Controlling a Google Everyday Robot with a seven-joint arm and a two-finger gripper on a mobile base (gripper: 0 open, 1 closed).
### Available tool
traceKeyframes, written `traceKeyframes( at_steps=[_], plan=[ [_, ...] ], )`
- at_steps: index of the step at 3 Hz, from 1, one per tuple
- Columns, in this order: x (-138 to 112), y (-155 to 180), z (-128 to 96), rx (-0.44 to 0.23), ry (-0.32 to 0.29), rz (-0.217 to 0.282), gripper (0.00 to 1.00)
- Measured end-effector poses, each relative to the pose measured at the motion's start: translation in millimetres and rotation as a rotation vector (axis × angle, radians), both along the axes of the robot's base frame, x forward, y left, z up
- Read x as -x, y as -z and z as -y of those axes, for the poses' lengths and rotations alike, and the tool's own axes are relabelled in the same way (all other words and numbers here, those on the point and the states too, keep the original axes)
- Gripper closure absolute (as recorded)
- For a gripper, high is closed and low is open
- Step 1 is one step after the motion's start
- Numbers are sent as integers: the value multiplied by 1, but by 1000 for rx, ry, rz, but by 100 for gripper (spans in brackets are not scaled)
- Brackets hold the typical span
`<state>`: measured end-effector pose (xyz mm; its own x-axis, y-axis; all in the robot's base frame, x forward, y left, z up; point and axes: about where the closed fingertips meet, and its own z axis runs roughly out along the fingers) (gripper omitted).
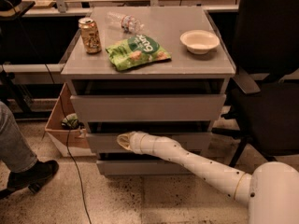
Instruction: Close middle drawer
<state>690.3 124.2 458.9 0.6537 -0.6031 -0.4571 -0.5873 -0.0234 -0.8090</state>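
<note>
Though set against the middle drawer [100,143], second below the counter's [187,62] front edge, left of centre, cannot tell end effector [124,141] state. Up top: can [89,35], green bag [138,52], bowl [199,41]; speckled floor [140,195].

The smooth plastic gripper [124,141] sits at the front of the matt grey middle drawer [100,143]

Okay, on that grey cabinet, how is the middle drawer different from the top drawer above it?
The top drawer has a taller, wider front, while the middle drawer has a long, low one set a little narrower. The gripper is at the middle drawer's front, left of centre, and the arm crosses that front. Nothing is in front of the top drawer. Both fronts are plain grey with no handles.
</note>
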Motion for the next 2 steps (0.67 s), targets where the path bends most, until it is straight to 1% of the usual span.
traceKeyframes(
  at_steps=[1, 2],
  plan=[
    [4, 8, 11, 4, 26, -11, 100],
    [21, 17, 43, 33, 73, -63, 100]
  ],
)
